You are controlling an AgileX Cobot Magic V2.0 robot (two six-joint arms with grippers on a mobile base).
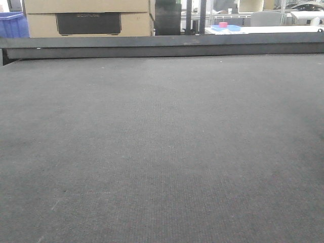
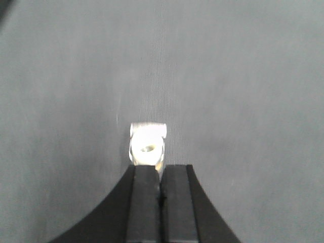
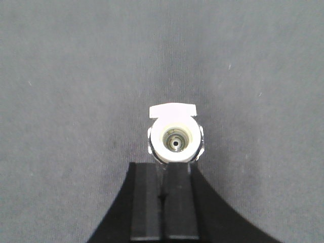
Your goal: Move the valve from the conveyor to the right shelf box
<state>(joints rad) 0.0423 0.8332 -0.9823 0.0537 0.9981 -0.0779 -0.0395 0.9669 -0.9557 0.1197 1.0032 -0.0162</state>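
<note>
The conveyor (image 1: 162, 152) is a wide dark grey woven belt that fills the front view; neither gripper nor any valve shows there. In the left wrist view my left gripper (image 2: 161, 171) is shut on a small white and silver valve (image 2: 147, 147), which sticks out past the black fingertips above the belt. In the right wrist view my right gripper (image 3: 163, 173) is shut on a second white valve (image 3: 174, 139), its round open port facing the camera, also above the belt. The right shelf box is out of view.
A dark metal rail (image 1: 162, 48) borders the belt's far edge. Behind it are stacked cardboard boxes (image 1: 88, 17), a blue bin (image 1: 12, 25) at far left and a white table (image 1: 263, 29) with a pink object at right.
</note>
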